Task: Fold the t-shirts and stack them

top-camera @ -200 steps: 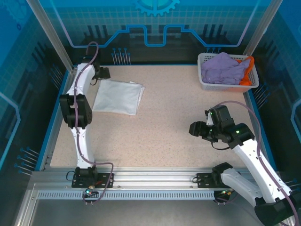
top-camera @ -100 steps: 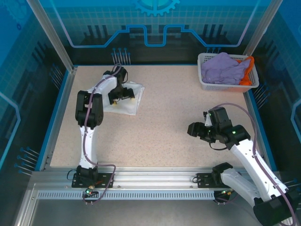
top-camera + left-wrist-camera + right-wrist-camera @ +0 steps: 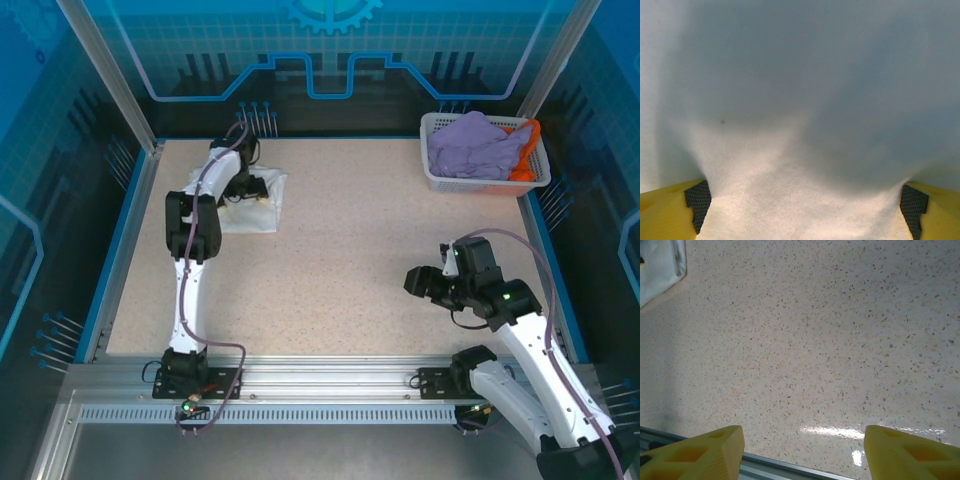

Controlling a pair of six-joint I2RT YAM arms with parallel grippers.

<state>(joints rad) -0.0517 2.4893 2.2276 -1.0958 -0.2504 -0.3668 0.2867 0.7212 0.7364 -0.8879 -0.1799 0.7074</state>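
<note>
Left gripper (image 3: 258,190) shifted across the folded white t-shirt (image 3: 262,215) at 10 o'clock, jaws wide, pressing down on it. Right gripper (image 3: 412,282) parted, empty. I reckon one's done; lavender t-shirt (image 3: 470,145) and orange t-shirt (image 3: 527,150) wait in the 1 o'clock basket (image 3: 432,178).

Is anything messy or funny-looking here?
Only a little. The lavender shirt sits crumpled in the basket, with the orange shirt bunched at its right side. The white shirt lies folded at far left, the left end effector pressing on it.
</note>
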